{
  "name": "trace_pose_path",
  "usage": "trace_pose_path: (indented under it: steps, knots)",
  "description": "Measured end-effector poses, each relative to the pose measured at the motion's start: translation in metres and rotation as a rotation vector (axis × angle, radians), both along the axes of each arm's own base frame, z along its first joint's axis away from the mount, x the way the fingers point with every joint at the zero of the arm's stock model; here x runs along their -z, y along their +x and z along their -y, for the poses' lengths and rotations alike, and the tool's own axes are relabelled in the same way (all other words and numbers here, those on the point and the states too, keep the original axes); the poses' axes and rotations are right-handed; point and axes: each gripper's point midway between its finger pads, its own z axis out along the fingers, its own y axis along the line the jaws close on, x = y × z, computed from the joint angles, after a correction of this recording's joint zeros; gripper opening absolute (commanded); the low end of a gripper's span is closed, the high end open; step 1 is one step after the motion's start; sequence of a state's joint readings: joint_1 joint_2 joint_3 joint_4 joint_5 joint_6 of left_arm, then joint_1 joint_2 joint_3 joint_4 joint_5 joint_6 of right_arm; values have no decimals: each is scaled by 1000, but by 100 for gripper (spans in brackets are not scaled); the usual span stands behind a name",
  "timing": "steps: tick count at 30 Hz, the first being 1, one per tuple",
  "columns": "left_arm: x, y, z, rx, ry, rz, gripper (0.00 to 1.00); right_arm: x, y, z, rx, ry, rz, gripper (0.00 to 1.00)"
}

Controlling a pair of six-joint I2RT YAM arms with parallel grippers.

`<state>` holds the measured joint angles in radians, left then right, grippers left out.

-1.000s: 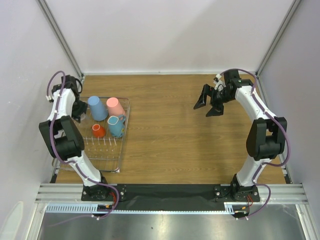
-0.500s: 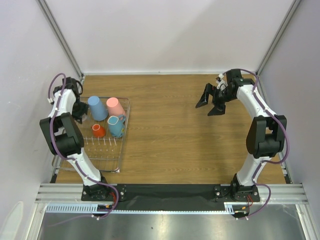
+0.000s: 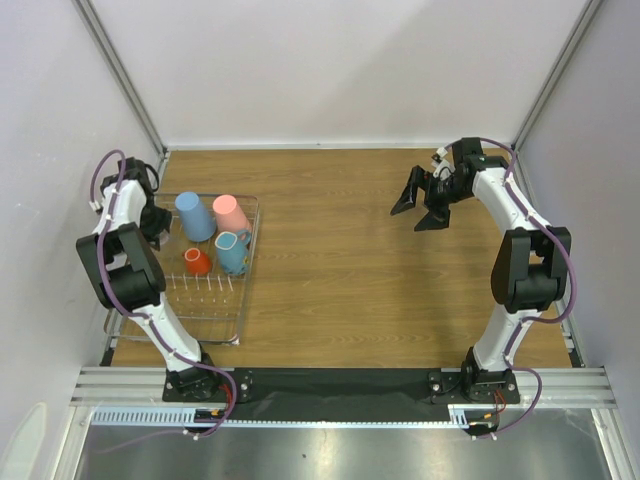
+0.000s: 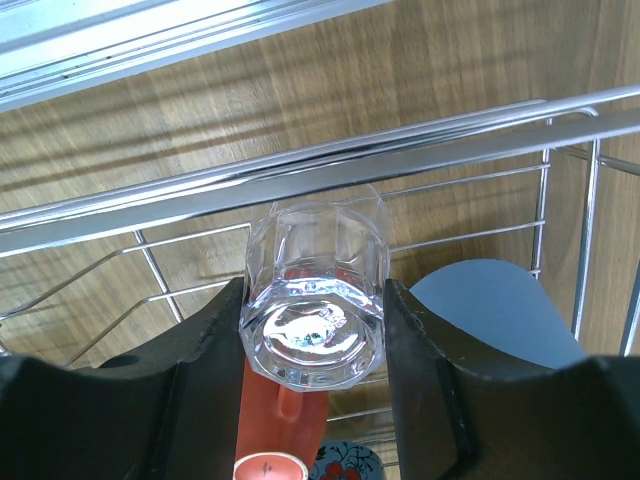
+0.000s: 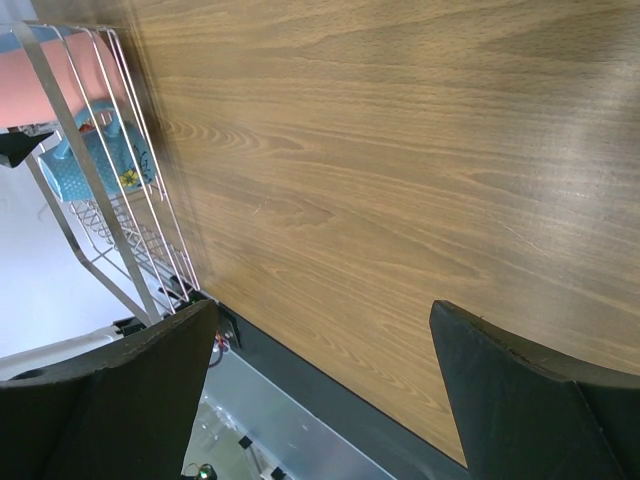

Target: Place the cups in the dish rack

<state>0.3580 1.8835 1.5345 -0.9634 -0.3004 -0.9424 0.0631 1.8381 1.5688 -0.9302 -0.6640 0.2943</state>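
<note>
Left tool clenched on tiny clear glass, held over far-left part of dish rack, just inside top rail. Probably lining up with free spot beside light-blue tumbler.
Already in rack: light-blue tumbler, pink tumbler, orange mug, blue-grey mug.
Right tool released, empty, hanging over worktop well apart from rack, likely keeping clear.
Judgement: last cup, task near end.

The wood-grain table bears the wire dish rack, which sits just below the left gripper and well apart from the right gripper.
</note>
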Motion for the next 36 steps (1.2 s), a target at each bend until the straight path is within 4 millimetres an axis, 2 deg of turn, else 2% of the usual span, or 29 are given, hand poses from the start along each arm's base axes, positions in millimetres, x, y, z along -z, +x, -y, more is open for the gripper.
trace_pose_path:
  steps: [5, 6, 11, 14, 15, 18, 24, 27, 32, 36]
  knots:
    - [1, 0, -4, -9, -1, 3, 7, 1, 0, 0, -1, 2, -3, 95]
    - [1, 0, -4, -11, -5, 3, 14, 1, 0, -1, -1, 4, -4, 95]
    - [3, 0, -6, -16, -15, 6, 27, -1, 2, -1, -2, 7, 2, 94]
    - [3, 0, -6, -11, -14, 7, 45, -1, 2, -1, -2, 7, 2, 94]
    - [3, 0, -6, -9, -14, 8, 56, -1, 2, -1, -2, 7, 2, 94]
    - [3, 1, -6, -4, -13, 10, 71, -1, 2, -1, -2, 8, 2, 95]
    - [10, -3, -2, 11, -31, -4, 94, -1, 2, -1, -2, 8, 1, 95]
    - [11, -4, -1, 13, -37, -10, 100, -1, 2, -2, -4, 11, 1, 94]
    - [9, -4, 0, 15, -40, -3, 100, -2, 1, -3, -7, 17, 1, 94]
    - [-2, -4, 5, 24, -47, 23, 100, -3, 0, -6, -16, 21, 1, 94]
